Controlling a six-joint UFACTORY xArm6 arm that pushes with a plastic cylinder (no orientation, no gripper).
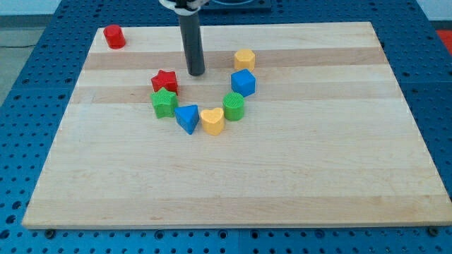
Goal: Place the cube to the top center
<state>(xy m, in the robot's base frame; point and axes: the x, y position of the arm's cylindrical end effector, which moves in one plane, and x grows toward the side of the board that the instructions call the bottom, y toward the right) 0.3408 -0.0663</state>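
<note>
The blue cube (243,82) sits on the wooden board (282,169) right of centre in the upper half, just below a yellow hexagonal block (244,59) and just above a green cylinder (234,106). My tip (196,73) is down on the board to the cube's left, about a block's width away, and just right of and above a red star block (164,81). It touches no block.
A green star block (164,103), a blue triangular block (188,118) and a yellow heart block (212,121) continue the arc of blocks below my tip. A red cylinder (114,36) stands alone at the board's top left corner.
</note>
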